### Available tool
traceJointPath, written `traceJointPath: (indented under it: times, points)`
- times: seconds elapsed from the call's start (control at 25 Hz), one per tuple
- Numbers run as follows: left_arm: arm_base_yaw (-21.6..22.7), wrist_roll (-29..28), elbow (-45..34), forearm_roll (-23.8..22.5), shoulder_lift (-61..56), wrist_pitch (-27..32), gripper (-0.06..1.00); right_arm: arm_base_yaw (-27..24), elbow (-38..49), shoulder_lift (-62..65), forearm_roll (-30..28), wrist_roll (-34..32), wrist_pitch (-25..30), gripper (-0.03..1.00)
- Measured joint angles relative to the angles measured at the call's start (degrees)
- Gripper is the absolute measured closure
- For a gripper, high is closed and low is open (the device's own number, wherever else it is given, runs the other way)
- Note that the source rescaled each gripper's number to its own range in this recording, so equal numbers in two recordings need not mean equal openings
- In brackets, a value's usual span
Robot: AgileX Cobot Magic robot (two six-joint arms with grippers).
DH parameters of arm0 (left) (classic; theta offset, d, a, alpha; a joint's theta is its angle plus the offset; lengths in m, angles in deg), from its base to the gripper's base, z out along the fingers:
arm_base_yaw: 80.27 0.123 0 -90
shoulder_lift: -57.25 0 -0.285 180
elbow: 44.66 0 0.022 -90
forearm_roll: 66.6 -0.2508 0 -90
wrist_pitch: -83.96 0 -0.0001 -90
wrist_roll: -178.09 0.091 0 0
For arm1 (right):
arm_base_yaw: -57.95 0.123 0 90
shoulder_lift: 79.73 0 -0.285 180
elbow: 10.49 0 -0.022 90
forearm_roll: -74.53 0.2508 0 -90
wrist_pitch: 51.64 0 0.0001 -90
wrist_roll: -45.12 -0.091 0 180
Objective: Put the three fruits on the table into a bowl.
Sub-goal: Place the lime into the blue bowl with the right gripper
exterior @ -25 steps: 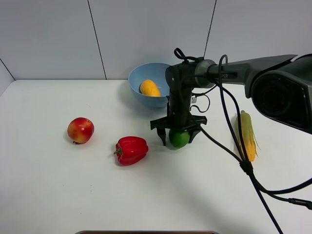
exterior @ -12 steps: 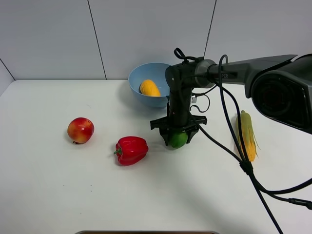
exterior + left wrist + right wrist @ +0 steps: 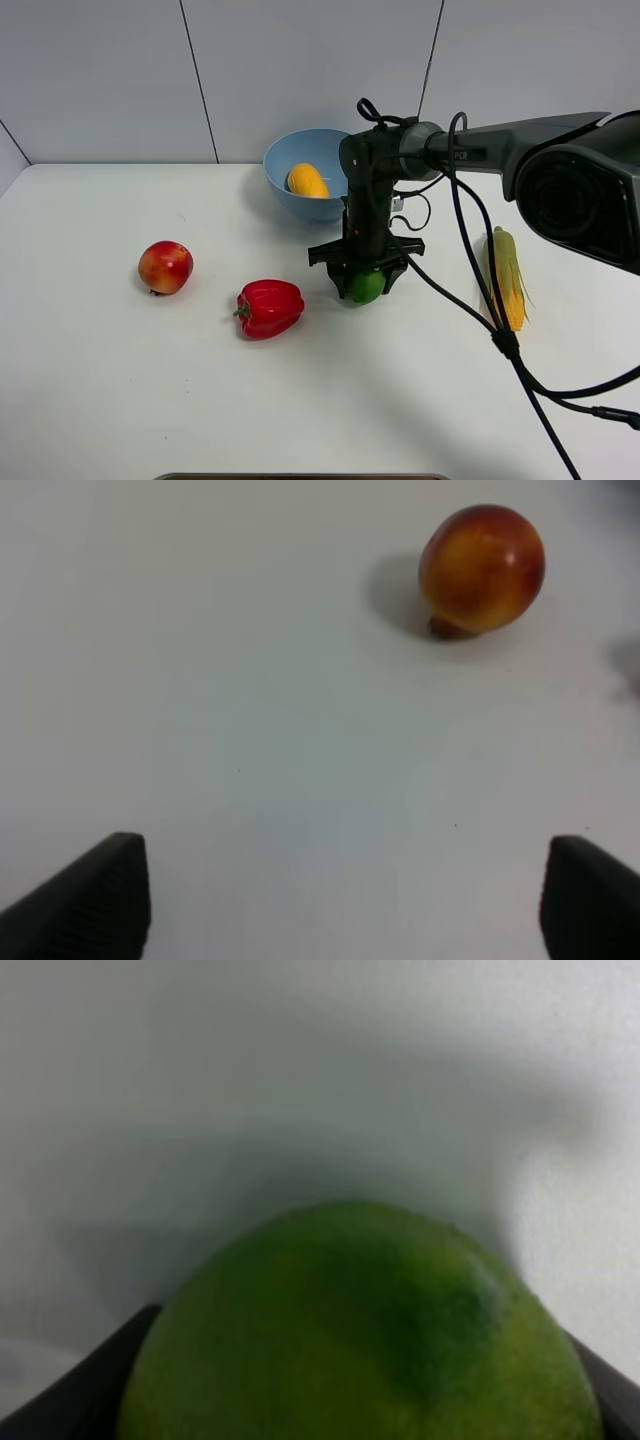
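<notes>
R claw is clamped on lime. Bowl is located near, behind claw and slightly to L in the high view; a short carry is judged reqd.

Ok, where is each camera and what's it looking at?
Exterior high: up high, looking down on the table; shows the right arm, fingers around the lime.
Left wrist: on the left arm, facing the table; shows fingers and the red-and-yellow fruit.
Right wrist: on the right arm, close up on the lime between its fingers.
Shared: the lime, in high and right wrist.
</notes>
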Motion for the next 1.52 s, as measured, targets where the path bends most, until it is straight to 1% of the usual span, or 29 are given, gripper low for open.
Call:
traceJointPath:
  times: [0.36,0.76,0.96,1.16,1.4,1.52]
  points:
    - [0.0,0.0,0.0,0.0,0.0,0.0,0.78,0.0,0.0,1.5,-0.9,0.3,0.1,0.80]
    - [0.0,0.0,0.0,0.0,0.0,0.0,0.79,0.0,0.0,11.8,-2.7,2.5,-0.1,0.80]
    - [0.0,0.0,0.0,0.0,0.0,0.0,0.79,0.0,-0.4,16.0,-4.4,2.9,-1.5,0.80]
    - [0.0,0.0,0.0,0.0,0.0,0.0,0.79,0.0,-6.5,15.9,-5.1,4.4,-1.8,0.80]
    - [0.0,0.0,0.0,0.0,0.0,0.0,0.78,0.0,-15.2,12.8,-10.1,4.6,-3.7,0.80]
    - [0.0,0.0,0.0,0.0,0.0,0.0,0.78,0.0,-18.4,9.6,-12.0,5.0,-5.7,0.80]
